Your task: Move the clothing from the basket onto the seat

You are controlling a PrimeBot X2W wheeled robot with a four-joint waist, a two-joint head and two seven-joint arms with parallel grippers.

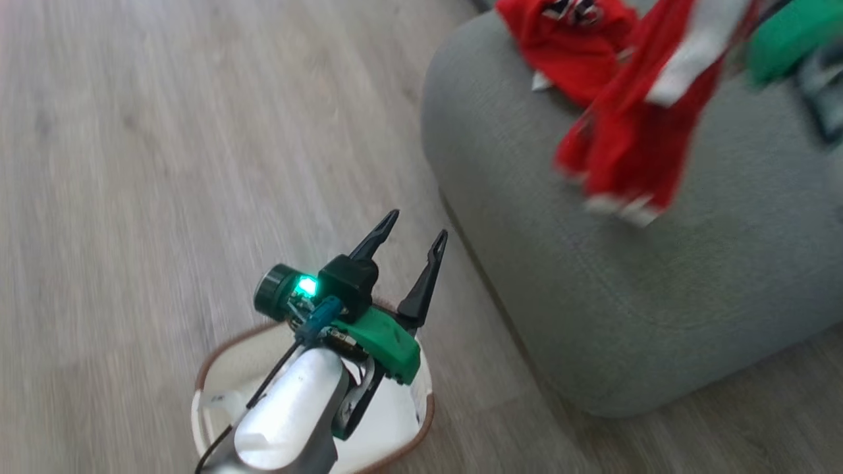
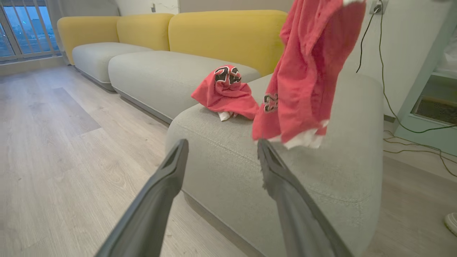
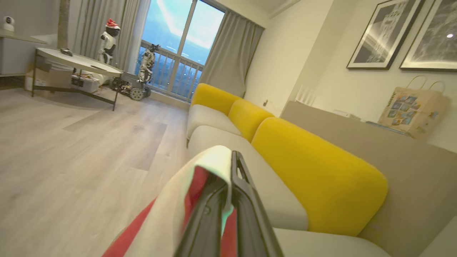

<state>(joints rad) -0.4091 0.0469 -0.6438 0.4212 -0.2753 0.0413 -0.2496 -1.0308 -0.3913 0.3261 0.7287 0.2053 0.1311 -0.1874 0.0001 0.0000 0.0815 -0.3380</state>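
1. Pale wood floor point(image 1: 164, 131) runs beside a large grey-green cloth seat point(image 1: 658, 296) with round corners, and yellow back cushions point(image 2: 228, 35) stand behind it.
2. A small oval cream plastic basket point(image 1: 209, 368) with a brown rim sits on the floor near the seat's corner. The part of its inside that shows looks plain and pale.
3. The left gripper point(image 1: 418, 224) hangs over the basket with its two dark fingers spread wide apart. It holds nothing.
4. The right gripper point(image 3: 232, 160) has its fingers pressed together on a white band of a red shiny garment point(image 1: 632, 145).
5. That red shiny garment dangles in the air above the seat, and its bottom edge looks not yet down on the cushion.
6. A crumpled red garment point(image 2: 225, 96) with black-and-white numbers already lies on the seat, farther back.
7. The job looks nearly done: the hanging piece only needs to be let down.
8. Things could go wrong here. The cloth hangs close to the seat's round front edge. If the fingers let go too early, the slippery cloth could slide off onto the floor.
9. The thin cloth could also stick to a finger and get pulled away when the arm goes back.
10. Lowering it nearer the crumpled red garment looks safer.
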